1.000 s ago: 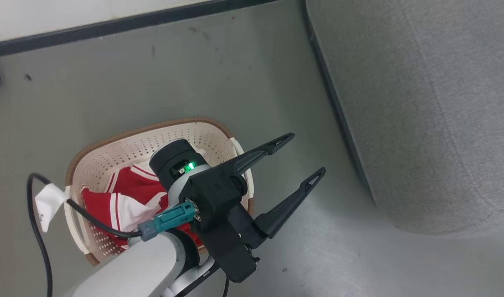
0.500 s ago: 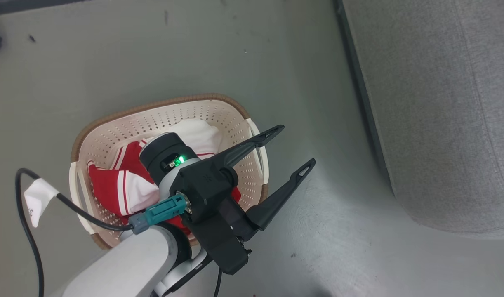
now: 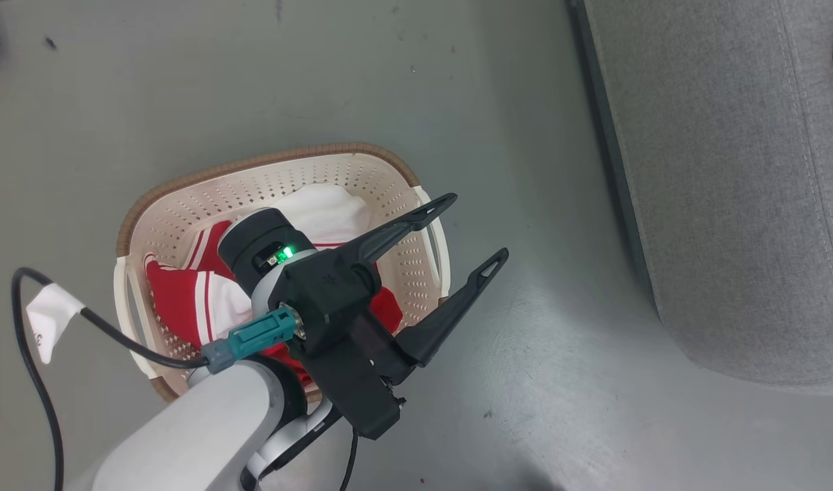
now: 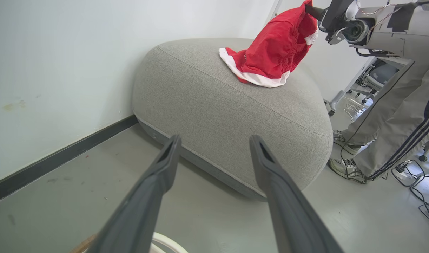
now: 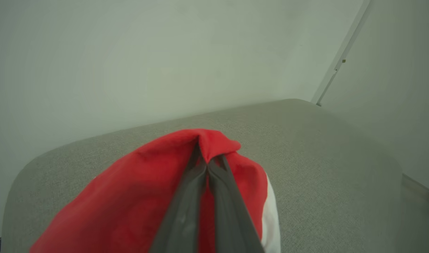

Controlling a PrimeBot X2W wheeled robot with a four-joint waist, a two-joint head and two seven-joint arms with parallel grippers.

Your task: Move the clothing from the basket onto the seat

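Your right gripper (image 5: 208, 160) is pinching a red garment (image 5: 130, 196) that drapes onto the seat (image 5: 323, 147), so let go there, then probably send your wide-open left gripper (image 3: 476, 226) into the basket (image 3: 185, 198) for more clothing (image 3: 178, 307).

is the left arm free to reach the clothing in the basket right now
Likely yes: the left gripper hangs over the basket rim, jaws open and empty, and the clothing inside lies uncovered.

basket (image 3: 280, 183): on floor (image 3: 362, 82), centre-left of head view
clothes (image 3: 178, 307): in basket
left gripper (image 3: 476, 226): over basket's right rim
seat (image 3: 723, 204): right of frame, apart from basket, beside wall (image 4: 60, 52)
garment (image 4: 270, 52): lower edge on seat top, upper end pinched in right gripper (image 5: 205, 156)
person's legs (image 4: 386, 133): right of seat in left wrist view
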